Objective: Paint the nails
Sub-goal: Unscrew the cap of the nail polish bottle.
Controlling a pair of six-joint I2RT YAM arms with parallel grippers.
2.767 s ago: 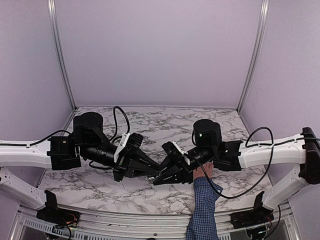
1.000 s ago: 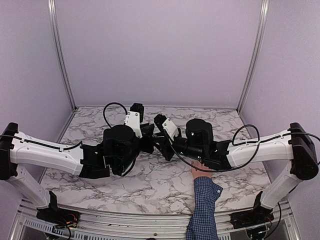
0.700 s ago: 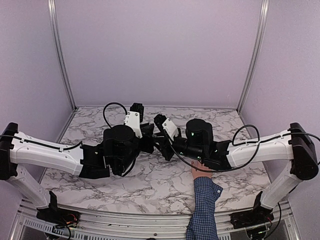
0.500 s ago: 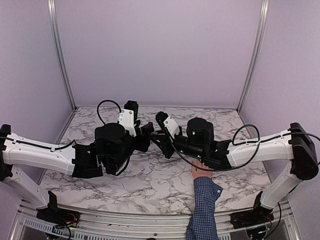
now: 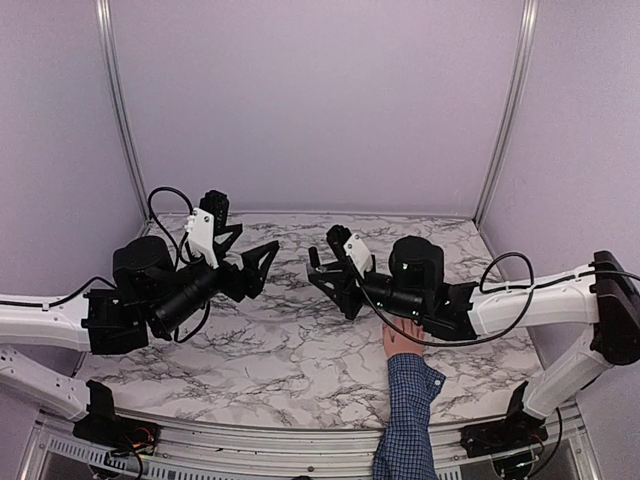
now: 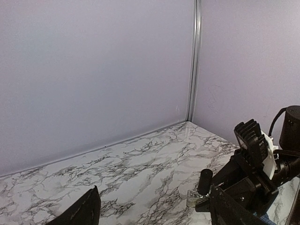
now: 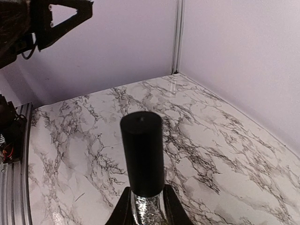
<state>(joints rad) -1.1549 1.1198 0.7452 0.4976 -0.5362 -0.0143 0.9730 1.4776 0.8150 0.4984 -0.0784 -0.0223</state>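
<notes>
- Marble table (image 5: 300, 350): both arms reach in over it from the near edge.
- Left claw (image 5: 248, 256): raised at the left, fingers spread wide, nothing between them.
- Right claw (image 7: 145, 212): near the table's middle, pinching the glass base of a small bottle (image 7: 142, 150); bottle upright, dark cap on.
- Hand (image 5: 403, 340): lies on the table right of centre, in a blue checked sleeve (image 5: 405, 420).
- Nails: fingers run under the right arm (image 5: 520, 300); nails hidden.
</notes>
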